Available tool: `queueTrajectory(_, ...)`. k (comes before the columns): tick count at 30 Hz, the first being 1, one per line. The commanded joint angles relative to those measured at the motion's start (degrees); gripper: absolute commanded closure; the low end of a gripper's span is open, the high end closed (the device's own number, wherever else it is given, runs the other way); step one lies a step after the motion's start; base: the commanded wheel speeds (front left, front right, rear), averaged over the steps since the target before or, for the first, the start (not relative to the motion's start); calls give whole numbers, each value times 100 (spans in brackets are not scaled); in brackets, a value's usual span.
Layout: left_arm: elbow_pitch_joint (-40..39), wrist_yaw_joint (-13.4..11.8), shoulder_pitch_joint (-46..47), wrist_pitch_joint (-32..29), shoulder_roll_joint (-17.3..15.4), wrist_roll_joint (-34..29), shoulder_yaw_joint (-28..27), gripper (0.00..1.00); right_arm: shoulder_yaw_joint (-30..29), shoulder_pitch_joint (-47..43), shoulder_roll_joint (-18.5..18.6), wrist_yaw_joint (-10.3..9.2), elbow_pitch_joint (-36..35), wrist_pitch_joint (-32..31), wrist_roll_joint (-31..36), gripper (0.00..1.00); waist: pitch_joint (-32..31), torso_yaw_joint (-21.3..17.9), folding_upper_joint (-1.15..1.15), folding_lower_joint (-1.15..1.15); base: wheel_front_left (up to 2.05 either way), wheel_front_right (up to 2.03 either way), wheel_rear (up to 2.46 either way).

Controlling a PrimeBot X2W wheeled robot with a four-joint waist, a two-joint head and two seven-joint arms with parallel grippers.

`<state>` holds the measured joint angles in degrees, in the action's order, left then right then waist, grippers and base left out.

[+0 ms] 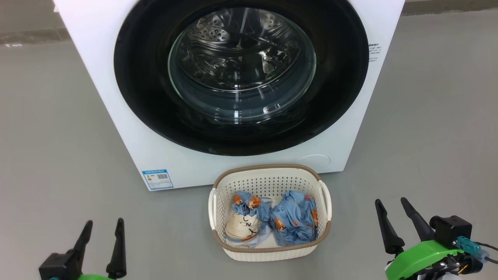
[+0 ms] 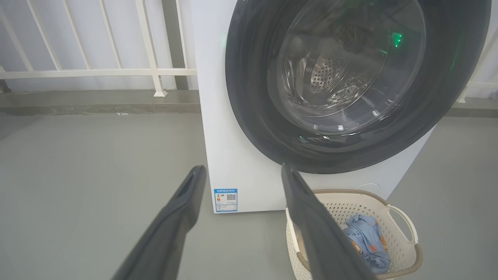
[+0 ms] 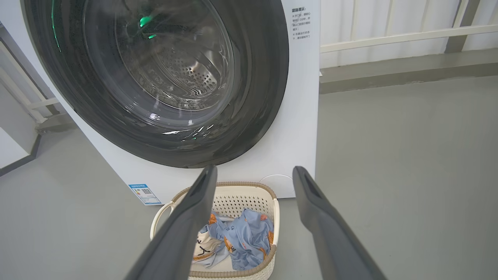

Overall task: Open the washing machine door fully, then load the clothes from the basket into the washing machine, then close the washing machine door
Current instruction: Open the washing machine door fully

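Note:
The white washing machine (image 1: 101,77) stands ahead with its round black door (image 1: 144,97) shut, the steel drum visible through the glass porthole (image 1: 241,66). On the floor before it sits the cream basket (image 1: 268,181) holding the light-blue bear-print clothes (image 1: 291,221), one with a cream lettered panel (image 1: 243,227). My left gripper (image 1: 103,227) hangs open at the lower left, well left of the basket. My right gripper (image 1: 392,205) is open at the lower right, right of the basket. Both are empty. The door (image 2: 249,116) and basket (image 3: 233,190) show in the wrist views.
Grey floor (image 1: 54,155) spreads to both sides of the machine. A white railing (image 2: 97,72) on a low kerb runs behind the machine on the left, and another stretch of railing (image 3: 389,37) behind it on the right. A blue label (image 1: 157,179) marks the machine's lower left front.

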<state>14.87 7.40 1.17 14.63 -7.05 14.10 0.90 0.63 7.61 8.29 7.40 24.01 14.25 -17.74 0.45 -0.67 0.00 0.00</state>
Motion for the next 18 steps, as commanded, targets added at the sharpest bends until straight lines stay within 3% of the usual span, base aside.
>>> queueTrajectory(1, -134, 2, 283, 37, -55, -68, -228, 0, 115, 121, 24, 9, -158, 74, 45, 0, 44, 2, 0, 0, 86, 40, -126)
queueTrajectory(18, -70, 8, 468, 37, -84, -47, -247, 0, 154, 249, -46, 9, -181, 74, 74, 0, 271, -14, 0, 0, 136, 85, -221)
